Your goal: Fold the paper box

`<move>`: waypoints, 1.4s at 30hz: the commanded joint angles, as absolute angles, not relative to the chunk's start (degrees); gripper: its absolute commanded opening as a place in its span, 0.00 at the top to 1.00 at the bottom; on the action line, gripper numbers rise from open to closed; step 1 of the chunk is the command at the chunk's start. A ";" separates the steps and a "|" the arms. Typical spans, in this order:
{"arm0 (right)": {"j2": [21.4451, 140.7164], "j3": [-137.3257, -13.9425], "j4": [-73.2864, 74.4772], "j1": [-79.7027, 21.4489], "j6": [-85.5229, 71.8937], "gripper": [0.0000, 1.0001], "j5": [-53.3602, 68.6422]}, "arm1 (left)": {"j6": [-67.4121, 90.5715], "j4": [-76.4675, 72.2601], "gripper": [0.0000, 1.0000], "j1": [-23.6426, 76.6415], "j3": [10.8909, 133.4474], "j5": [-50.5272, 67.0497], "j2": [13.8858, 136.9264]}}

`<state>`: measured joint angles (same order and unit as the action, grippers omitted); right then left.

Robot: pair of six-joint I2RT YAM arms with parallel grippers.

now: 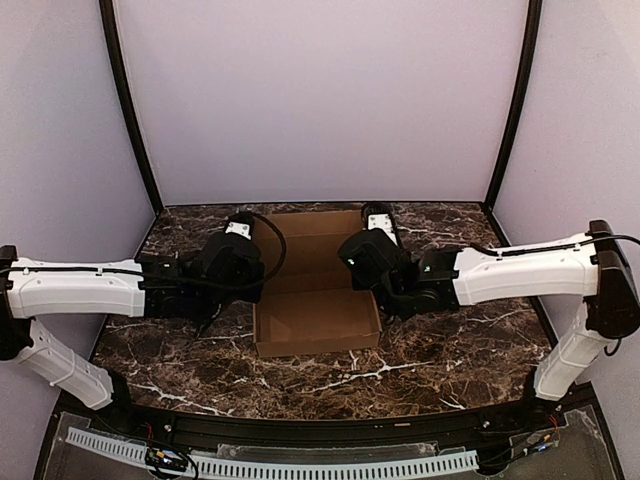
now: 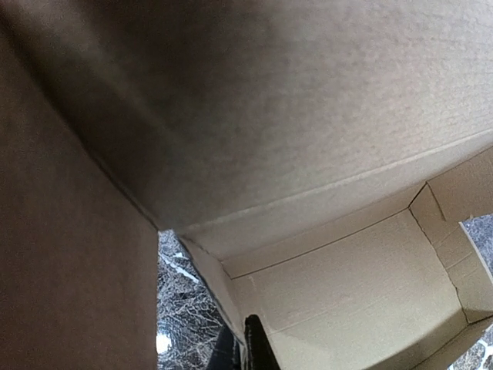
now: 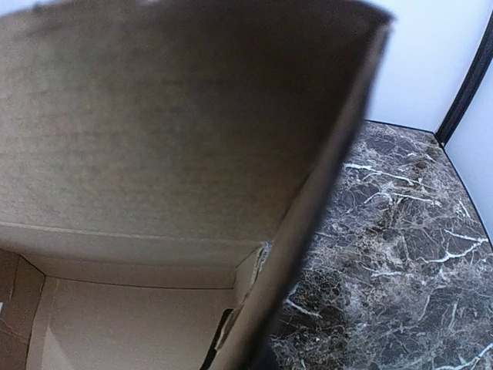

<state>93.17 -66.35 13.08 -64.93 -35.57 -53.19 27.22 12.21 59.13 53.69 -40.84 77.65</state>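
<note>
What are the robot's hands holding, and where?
The left gripper and right gripper are shut at the paper box's two sides; each pinches a cardboard edge.

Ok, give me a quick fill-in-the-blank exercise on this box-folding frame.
1. The paper box is made of plain brown ____.
2. It rests on a dark ____-patterned table.
3. It sits between the left arm and the right arm, one at each ____.
4. Its top is ____, so the inside shows.
Missing words: cardboard; marble; side; open.
</note>
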 commanded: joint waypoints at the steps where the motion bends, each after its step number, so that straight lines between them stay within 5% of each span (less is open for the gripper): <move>1: 92.96 -62.70 10.36 -70.09 -38.82 1.00 -46.35 | 29.41 9.46 0.99 64.53 50.91 -34.03 78.67; 14: 93.16 -55.37 11.76 -76.14 -50.13 1.00 -50.84 | 37.92 10.79 0.98 74.41 46.02 -42.94 80.70; 26: 90.61 -51.88 14.58 -77.52 -55.53 0.78 -51.27 | 40.10 12.72 0.55 78.21 43.21 -43.39 79.07; 36: 86.86 -49.45 17.26 -78.89 -57.54 0.61 -50.27 | 41.69 14.90 0.51 79.03 41.30 -40.26 74.48; 42: 81.21 -46.07 18.33 -80.10 -57.20 0.58 -47.36 | 41.49 15.92 0.51 79.31 40.03 -33.59 71.22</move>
